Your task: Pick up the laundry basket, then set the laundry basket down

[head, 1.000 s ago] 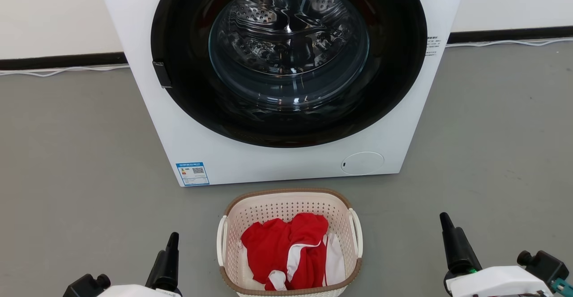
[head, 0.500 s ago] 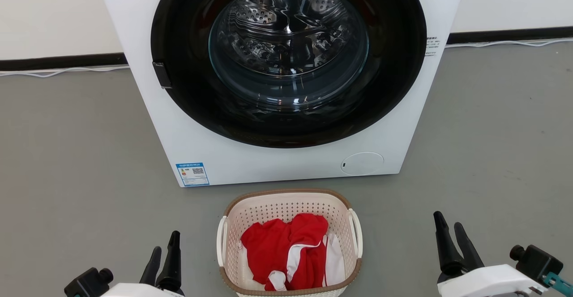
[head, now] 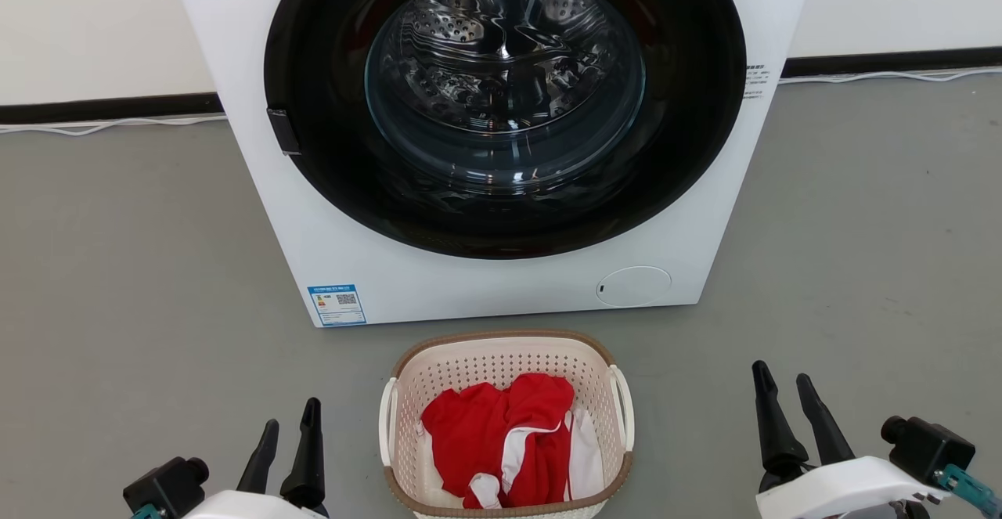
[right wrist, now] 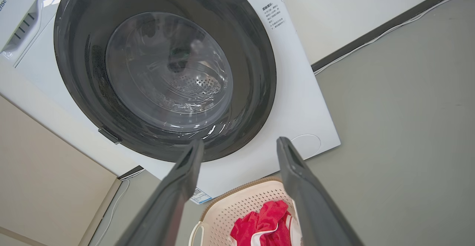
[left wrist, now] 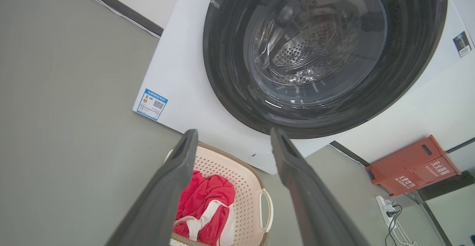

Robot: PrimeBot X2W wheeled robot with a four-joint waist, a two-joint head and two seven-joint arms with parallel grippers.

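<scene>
The laundry basket (head: pixel 470 366) stands on the grey floor just in front of the washing machine, cream with a brown rim and white loop handles on its left and right sides. Red and white clothes (head: pixel 501 437) lie inside it. My left gripper (head: pixel 290 425) hovers to the basket's left, open and empty. To the basket's right my right gripper (head: pixel 783 378) is also open and empty. The basket (left wrist: pixel 237 171) appears between and below the left fingers (left wrist: pixel 174 186) in the left wrist view. In the right wrist view the basket (right wrist: pixel 237 205) lies low between the fingers (right wrist: pixel 304 190).
A white front-loading washing machine (head: pixel 501 284) with a shut dark round door (head: pixel 501 96) stands right behind the basket. A white cable (head: pixel 109 124) runs along the wall base. A red box (left wrist: pixel 412 166) and a power strip (left wrist: pixel 386 207) sit beside the machine. Open grey floor (head: pixel 125 268) lies on both sides.
Both grippers have stayed open, their fingers spread apart. The right gripper shifted slightly toward the basket, the left slightly upward. The basket has not moved.
</scene>
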